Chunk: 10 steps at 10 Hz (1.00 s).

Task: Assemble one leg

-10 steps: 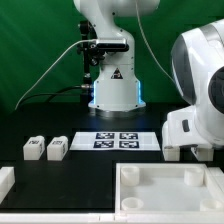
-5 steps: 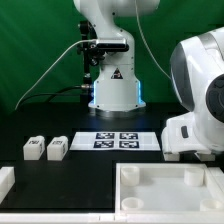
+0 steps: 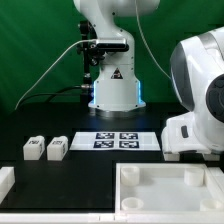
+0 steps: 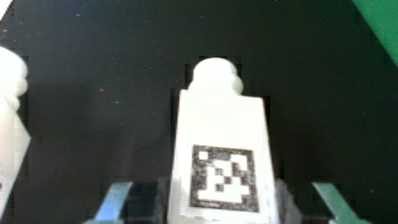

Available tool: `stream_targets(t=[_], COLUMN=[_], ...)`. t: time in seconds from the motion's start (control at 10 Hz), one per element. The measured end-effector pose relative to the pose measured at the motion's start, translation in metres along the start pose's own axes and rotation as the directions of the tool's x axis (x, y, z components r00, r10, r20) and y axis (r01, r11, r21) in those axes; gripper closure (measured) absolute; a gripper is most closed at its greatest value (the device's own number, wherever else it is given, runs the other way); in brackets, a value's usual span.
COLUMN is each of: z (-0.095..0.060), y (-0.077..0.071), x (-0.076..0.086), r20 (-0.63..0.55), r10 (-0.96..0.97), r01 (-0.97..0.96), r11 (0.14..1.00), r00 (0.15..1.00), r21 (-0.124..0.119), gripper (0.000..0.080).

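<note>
Wrist view shows the gripper point(image 4: 224, 205) closed on the leg point(image 4: 224, 120). I'd keep it closed on the sides.

We're in a robotics lab here: a white robot arm point(image 3: 108, 60) standing on a black table point(image 3: 90, 170), a green curtain point(image 3: 35, 40) hung behind it as backdrop, and a marker board point(image 3: 118, 140) with black square tags lying flat on the tabletop.

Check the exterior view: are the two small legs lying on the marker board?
No: both legs lie on the black table, off to the exterior view's left of the marker board.
</note>
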<state>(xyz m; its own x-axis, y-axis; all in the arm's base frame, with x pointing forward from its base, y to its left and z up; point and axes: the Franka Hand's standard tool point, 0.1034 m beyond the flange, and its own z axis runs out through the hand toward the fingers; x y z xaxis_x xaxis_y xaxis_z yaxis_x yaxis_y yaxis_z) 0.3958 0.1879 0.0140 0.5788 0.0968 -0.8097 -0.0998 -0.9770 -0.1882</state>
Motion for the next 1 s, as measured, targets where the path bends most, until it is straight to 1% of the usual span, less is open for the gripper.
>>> stream_targets(t=[0.5,0.6,0.7,0.8,0.9,1.0], z=[-0.002,-0.020,-0.055,-0.072,-0.089,-0.119], y=[0.001,0.010,0.013,0.015,0.021,0.028], x=[0.000,-0.006,-0.017,-0.035,-0.036,-0.036], r20=[-0.002,0.012,-0.019,-0.007,-0.053,-0.200], r10=[-0.001,-0.057,-0.057,-0.058,-0.086,-0.093], r01=[0.001,0.057,0.057,0.058,0.087,0.099], r11=[1.000,0.998,0.998,0.998,0.996,0.995], r00=[1.000,0.998,0.998,0.998,0.995,0.975], r21=[0.002,0.007,0.011,0.010,0.018,0.018], gripper=[0.0502,0.0502,0.0502,0.0502,0.0502,0.0502])
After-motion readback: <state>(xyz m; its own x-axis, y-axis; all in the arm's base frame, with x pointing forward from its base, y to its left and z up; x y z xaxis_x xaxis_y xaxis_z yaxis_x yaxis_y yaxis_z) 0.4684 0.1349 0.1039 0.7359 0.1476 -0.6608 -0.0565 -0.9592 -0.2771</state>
